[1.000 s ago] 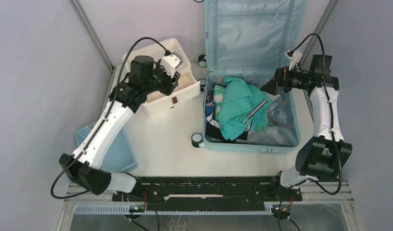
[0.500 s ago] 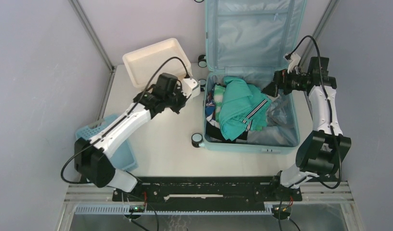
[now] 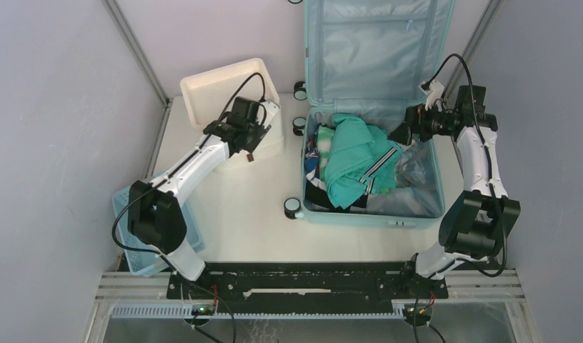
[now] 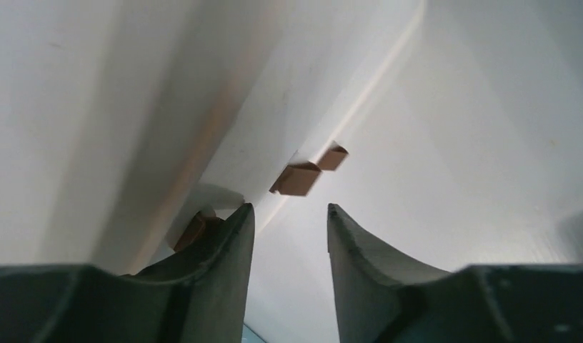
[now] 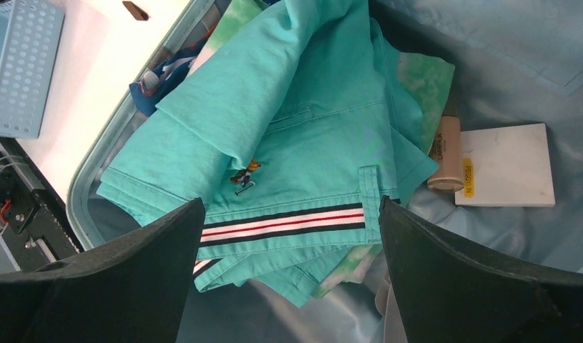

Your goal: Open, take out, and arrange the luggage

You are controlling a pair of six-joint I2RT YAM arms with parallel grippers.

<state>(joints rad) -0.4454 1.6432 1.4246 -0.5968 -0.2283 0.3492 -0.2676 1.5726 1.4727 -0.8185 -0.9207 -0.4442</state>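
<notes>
The luggage (image 3: pixel 378 50) is a light-blue suitcase lying open, its lid flat towards the back. A teal garment (image 3: pixel 353 161) with a striped band tops the clothes heaped in its base. My right gripper (image 3: pixel 401 133) hovers open over the base's back right corner. In the right wrist view the teal garment (image 5: pixel 303 121) lies below and between the wide-apart jaws of the right gripper (image 5: pixel 290 201), which touches nothing. My left gripper (image 3: pixel 253 146) is at the front of the white drawer unit (image 3: pixel 228 82). In its wrist view the left gripper (image 4: pixel 288 207) is open on nothing, a brown handle (image 4: pixel 296 179) just ahead.
A blue lattice basket (image 3: pixel 128 204) sits at the table's left edge under the left arm. Inside the suitcase a white flat box (image 5: pixel 506 164) and a small beige tube (image 5: pixel 446 153) lie beside the clothes. A suitcase wheel (image 3: pixel 293 207) juts out on the left.
My left gripper came down from above the drawer unit, swung towards the suitcase, then returned to the unit's front. The drawer sticks out less than before. The right arm barely moved.
</notes>
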